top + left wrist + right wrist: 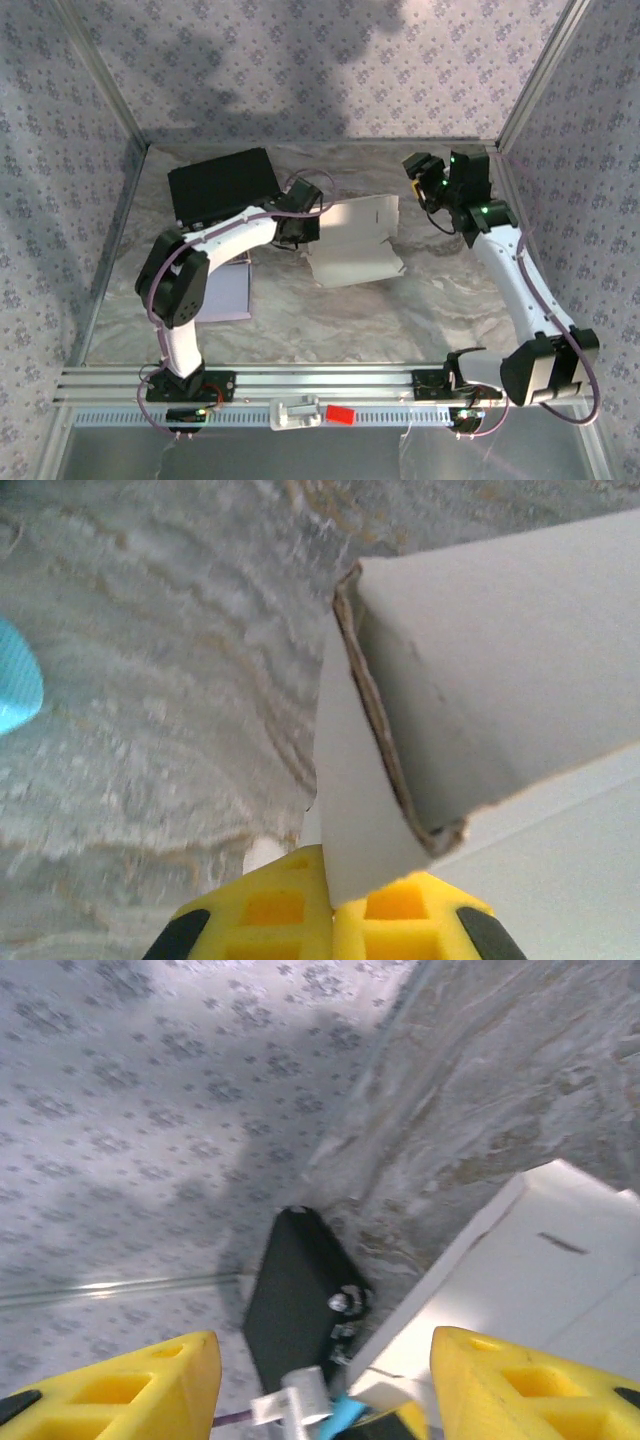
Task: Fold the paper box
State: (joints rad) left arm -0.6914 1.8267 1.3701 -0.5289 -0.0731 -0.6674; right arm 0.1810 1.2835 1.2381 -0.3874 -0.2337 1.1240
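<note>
Two arms were over the grey marbled table (450, 300), and only one had hold of anything. The left gripper (297, 228) sat at the left edge of the half-formed white paper box (355, 240). The box lay partly flat near the middle of the table, just right of a flat black rectangular case (222, 185). In the left wrist view the yellow fingers (270, 915) were pressed together on a thin white cardboard panel. A folded flap (480, 680) rose just beyond them, its raw brown edge showing along the crease. The right gripper (424, 182) hung raised near the back right corner, well apart from the box. Its own yellow fingers (130, 1375) were spread wide with nothing between them. A pale lilac sheet (230, 290) lay under the left arm, clear of the box.

The step in hand looked like the raising of a side wall: the left arm anchored one panel while the right stood free for another flap. The box seemed far from done, most of it being unfolded card. The next move probably called for the right gripper to come down on the box's right side and turn a flap along its crease. The left pinch would need to stay firm, since card this thin could slide or buckle.
</note>
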